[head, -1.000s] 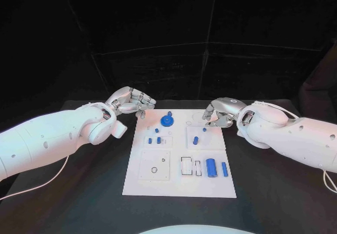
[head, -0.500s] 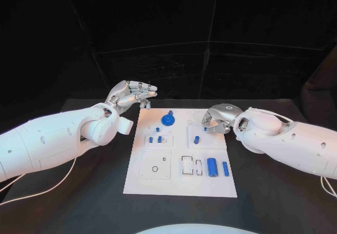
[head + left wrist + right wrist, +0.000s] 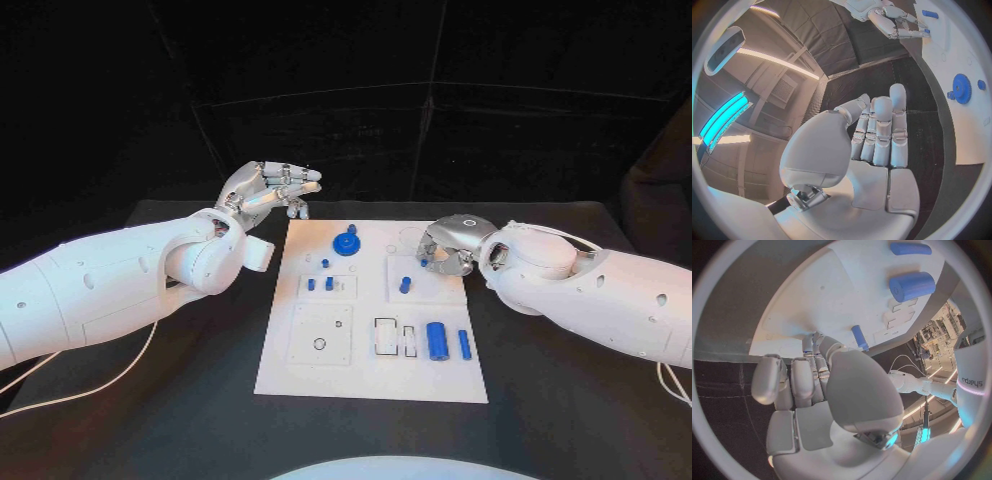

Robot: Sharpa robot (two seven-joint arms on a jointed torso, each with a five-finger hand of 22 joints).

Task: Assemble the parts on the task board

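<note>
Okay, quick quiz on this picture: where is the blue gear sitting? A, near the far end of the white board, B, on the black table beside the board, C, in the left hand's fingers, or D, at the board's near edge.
A: the blue gear lies on the white task board near its far end, apart from both the left hand and the right hand.

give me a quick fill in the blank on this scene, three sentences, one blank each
1. The blue gear sits near the board's far edge, closer to the robot's ______ hand.
2. The task board that carries the blue parts is ______ in colour.
3. The blue cylinder lies at the board's near right beside a thinner blue ______.

Missing words: left; white; rod
</note>
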